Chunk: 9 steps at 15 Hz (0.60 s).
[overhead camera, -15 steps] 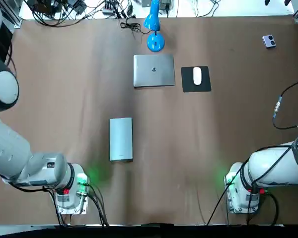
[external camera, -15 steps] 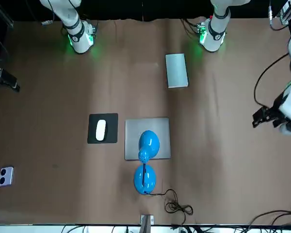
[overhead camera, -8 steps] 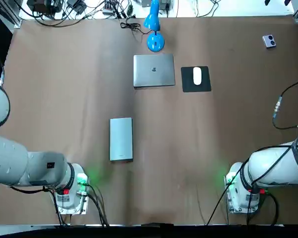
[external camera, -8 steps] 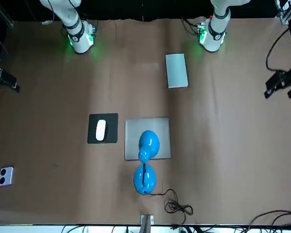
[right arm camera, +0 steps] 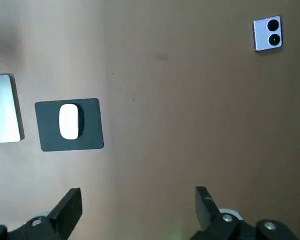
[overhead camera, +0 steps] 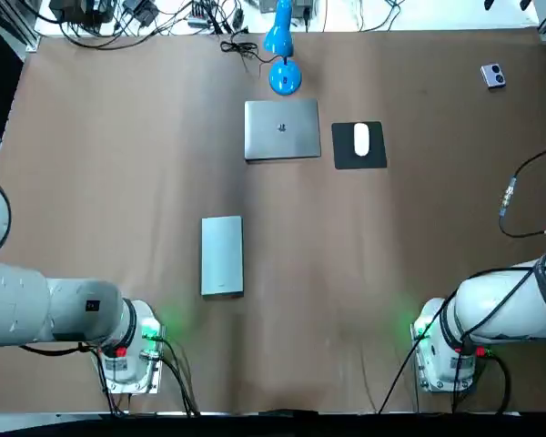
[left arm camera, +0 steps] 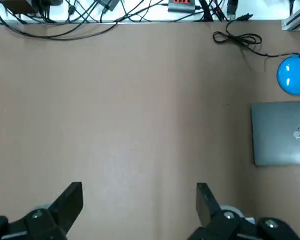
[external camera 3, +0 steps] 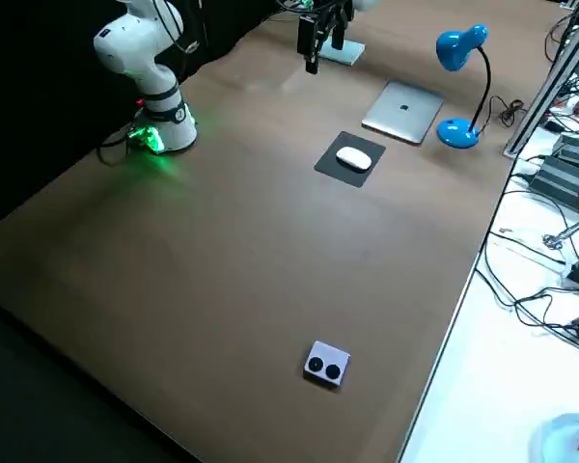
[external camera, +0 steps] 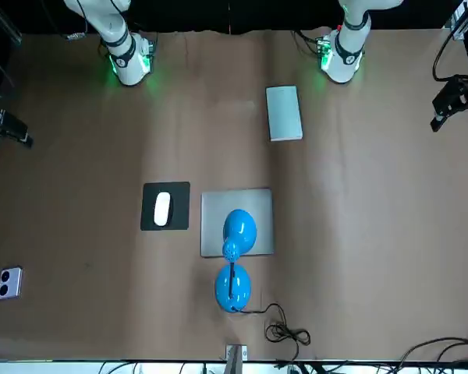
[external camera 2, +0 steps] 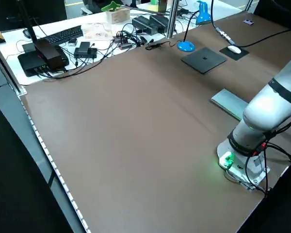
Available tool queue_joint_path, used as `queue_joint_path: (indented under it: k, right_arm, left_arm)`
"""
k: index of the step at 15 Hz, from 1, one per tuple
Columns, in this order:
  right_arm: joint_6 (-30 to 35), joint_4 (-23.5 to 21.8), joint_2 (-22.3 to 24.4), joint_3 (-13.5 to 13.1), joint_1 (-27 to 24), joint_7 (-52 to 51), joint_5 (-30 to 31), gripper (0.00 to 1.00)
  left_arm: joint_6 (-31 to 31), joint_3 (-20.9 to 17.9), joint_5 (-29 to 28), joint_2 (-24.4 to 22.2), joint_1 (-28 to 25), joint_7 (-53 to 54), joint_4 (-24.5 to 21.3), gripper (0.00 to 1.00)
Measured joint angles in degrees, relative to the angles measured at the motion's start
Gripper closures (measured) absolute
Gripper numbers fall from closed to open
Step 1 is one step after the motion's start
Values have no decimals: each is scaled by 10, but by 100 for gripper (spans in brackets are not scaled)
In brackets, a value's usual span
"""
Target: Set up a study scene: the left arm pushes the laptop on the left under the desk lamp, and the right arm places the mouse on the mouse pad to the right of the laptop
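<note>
Left gripper [left arm camera: 139, 207] and right gripper [right arm camera: 137, 207] hang open, well clear of the laptop [overhead camera: 282, 129]; a stray sweep could dislodge the mouse [overhead camera: 361, 138] beside it.

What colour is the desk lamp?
Bright blue. The desk lamp shows best in the right side view.

No words or numbers can be read anywhere. The only mark is a small apple-shaped logo [left arm camera: 298, 133] on the closed laptop [left arm camera: 277, 145].
</note>
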<state>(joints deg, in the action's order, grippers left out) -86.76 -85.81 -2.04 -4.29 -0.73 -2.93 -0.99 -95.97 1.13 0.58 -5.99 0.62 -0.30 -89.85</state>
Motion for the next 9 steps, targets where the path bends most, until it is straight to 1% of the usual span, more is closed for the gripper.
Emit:
queue_joint_path:
  k: [7, 9]
  right_arm:
    - [0, 0, 0, 0, 1, 0, 0, 0]
    - [0, 0, 0, 0, 1, 0, 0, 0]
  left_arm:
    - [17, 2, 1, 5, 1, 1, -2, 0]
    - [37, 3, 1, 5, 2, 3, -2, 0]
